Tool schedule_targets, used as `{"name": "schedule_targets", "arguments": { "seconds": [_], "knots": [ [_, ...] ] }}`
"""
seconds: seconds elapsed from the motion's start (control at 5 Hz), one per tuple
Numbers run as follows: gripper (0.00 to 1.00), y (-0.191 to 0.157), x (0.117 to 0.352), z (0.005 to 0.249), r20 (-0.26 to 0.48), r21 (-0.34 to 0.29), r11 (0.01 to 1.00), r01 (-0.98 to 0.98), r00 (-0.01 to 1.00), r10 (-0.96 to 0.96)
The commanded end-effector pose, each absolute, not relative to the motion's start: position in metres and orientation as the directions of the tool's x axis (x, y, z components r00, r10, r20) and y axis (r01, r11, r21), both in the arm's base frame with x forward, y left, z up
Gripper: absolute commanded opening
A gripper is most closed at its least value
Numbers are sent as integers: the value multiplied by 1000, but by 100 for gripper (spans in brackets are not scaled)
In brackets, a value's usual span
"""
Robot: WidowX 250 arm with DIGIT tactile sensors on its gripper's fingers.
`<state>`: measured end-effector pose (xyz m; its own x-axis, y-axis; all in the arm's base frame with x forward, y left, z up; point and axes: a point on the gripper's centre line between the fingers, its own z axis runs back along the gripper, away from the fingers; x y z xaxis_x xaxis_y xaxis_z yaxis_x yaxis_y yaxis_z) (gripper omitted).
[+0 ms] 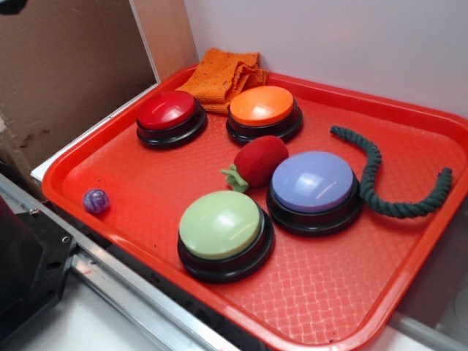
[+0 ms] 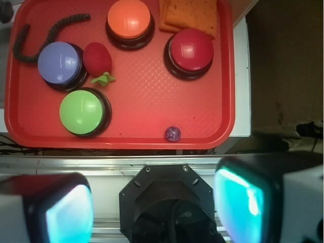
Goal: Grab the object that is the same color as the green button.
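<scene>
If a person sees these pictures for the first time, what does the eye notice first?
First comes the bright red tray with four big dome buttons: red and orange at the back, the lavender-blue button and the green button in front. Next, the dark green rope curling beside the lavender-blue one, and the plush strawberry in the middle.

We are seeing a plush strawberry [image 1: 261, 160], a marble [image 1: 96, 200] and an orange cloth [image 1: 221, 75] lying on a red tray [image 1: 131, 157].
</scene>
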<state>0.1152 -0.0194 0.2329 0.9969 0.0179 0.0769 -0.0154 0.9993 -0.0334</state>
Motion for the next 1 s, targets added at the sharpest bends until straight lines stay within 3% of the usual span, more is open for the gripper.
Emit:
{"name": "schedule_targets", "arguments": {
  "seconds": [0.0, 0.4, 0.6, 0.8],
  "knots": [
    [100, -19, 115, 233, 77, -33, 999, -15, 997, 18],
    [100, -51, 170, 218, 119, -18, 998, -62, 991, 64],
    [100, -70, 200, 204, 160, -80, 992, -99, 981, 110],
    [100, -93, 240, 178, 152, -105, 965, -240, 955, 254]
  ]
}}
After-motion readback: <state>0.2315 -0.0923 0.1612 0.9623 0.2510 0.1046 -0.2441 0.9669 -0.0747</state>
